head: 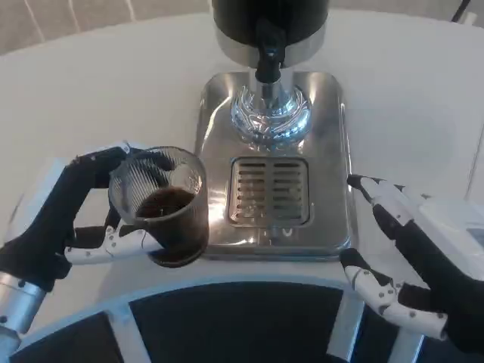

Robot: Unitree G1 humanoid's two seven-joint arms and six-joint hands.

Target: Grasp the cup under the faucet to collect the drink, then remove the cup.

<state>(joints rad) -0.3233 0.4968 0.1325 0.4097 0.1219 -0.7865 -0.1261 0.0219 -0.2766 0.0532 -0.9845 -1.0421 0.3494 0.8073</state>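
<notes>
A clear ribbed cup [166, 204] with dark drink in its bottom is held by my left hand [72, 219], fingers wrapped around its sides. The cup stands left of the steel drip tray [270, 193], away from the black faucet [268, 57] at the top of the dispenser. My right hand [408, 257] hovers right of the dispenser base with its fingers spread and nothing in them.
The silver dispenser base [325, 151] with its slotted grate takes up the middle of the white table [113, 91]. A dark curved rim [242, 318] runs along the near edge, between my arms.
</notes>
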